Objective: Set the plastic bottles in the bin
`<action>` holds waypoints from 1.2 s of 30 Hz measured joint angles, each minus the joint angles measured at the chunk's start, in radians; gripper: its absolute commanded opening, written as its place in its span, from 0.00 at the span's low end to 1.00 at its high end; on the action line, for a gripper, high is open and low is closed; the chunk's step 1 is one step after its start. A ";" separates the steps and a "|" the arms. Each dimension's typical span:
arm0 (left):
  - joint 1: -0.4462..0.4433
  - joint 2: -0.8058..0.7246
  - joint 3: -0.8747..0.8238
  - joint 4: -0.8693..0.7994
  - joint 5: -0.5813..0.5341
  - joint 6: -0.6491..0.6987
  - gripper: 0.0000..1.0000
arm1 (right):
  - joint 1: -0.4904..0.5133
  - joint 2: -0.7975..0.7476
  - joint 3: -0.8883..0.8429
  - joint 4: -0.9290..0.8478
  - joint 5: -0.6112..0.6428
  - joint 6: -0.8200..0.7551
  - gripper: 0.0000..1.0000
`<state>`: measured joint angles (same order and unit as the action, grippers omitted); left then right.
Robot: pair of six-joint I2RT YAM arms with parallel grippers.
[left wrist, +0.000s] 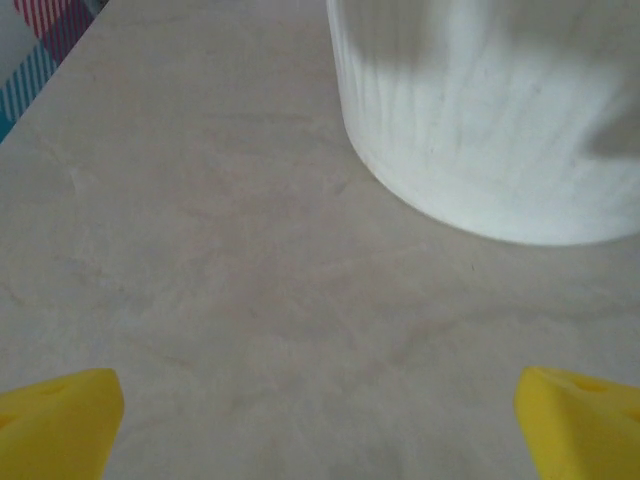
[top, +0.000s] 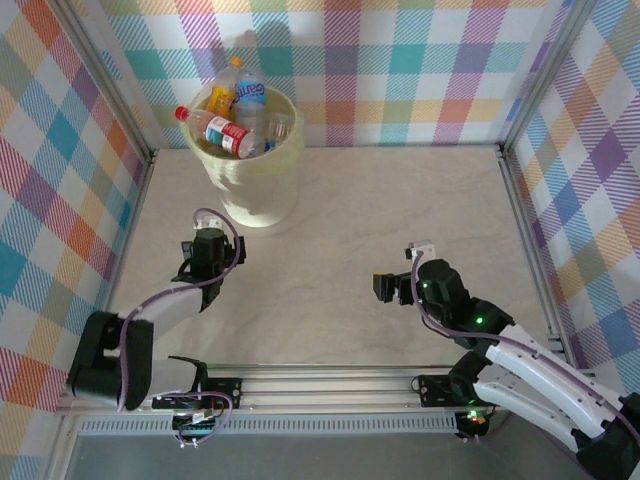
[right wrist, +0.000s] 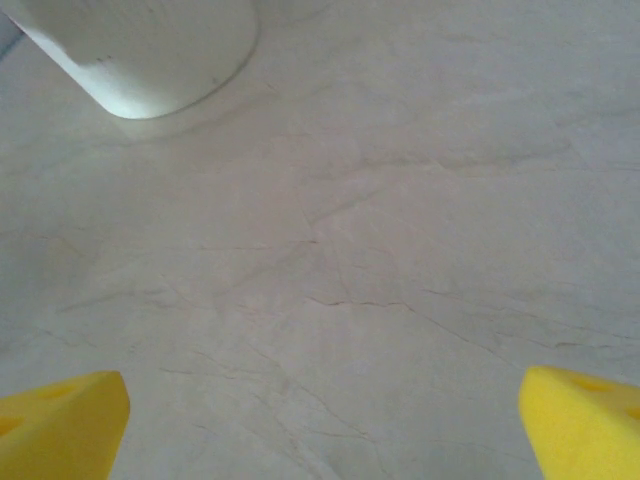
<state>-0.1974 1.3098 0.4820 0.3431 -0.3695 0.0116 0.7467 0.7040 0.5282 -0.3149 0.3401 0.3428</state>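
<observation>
**Pale worktop, bottles heaped in the bin**

Checked walls (top: 420,70) enclose a pale marbled worktop (top: 400,220) in the top view. The bin (top: 262,195) is set near its far-left corner, and the plastic bottles (top: 232,132) are heaped inside, several rising above the rim. The left gripper (top: 208,238) is seen near the bin's near side; the right gripper (top: 392,288) is well apart from it.

From the left wrist, the left gripper (left wrist: 320,425) is spread wide with nothing held, the bin (left wrist: 490,120) close ahead.

From the right wrist, the right gripper (right wrist: 320,425) is likewise spread wide and empty, the bin (right wrist: 140,50) far off at upper left.
</observation>
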 measured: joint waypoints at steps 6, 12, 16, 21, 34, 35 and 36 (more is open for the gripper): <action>0.030 0.131 -0.066 0.259 0.066 0.035 1.00 | -0.062 0.085 -0.006 0.094 0.019 -0.056 1.00; 0.040 0.238 -0.133 0.466 0.118 0.045 1.00 | -0.262 0.198 -0.009 0.204 -0.024 -0.080 1.00; 0.073 0.251 -0.108 0.464 0.186 0.042 1.00 | -0.379 0.258 -0.011 0.282 -0.046 -0.116 1.00; 0.136 0.253 -0.070 0.464 0.261 0.030 1.00 | -0.458 0.296 -0.040 0.415 -0.045 -0.200 1.00; 0.135 0.253 -0.070 0.452 0.303 0.030 1.00 | -0.592 0.566 -0.263 0.972 -0.084 -0.333 1.00; 0.135 0.253 -0.070 0.449 0.303 0.030 1.00 | -0.600 0.587 -0.266 1.025 -0.085 -0.334 1.00; 0.135 0.253 -0.070 0.448 0.302 0.030 1.00 | -0.611 0.618 -0.268 1.086 -0.090 -0.333 1.00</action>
<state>-0.0620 1.5623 0.4118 0.7910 -0.0673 0.0418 0.1360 1.3216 0.2604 0.7708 0.2501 0.0097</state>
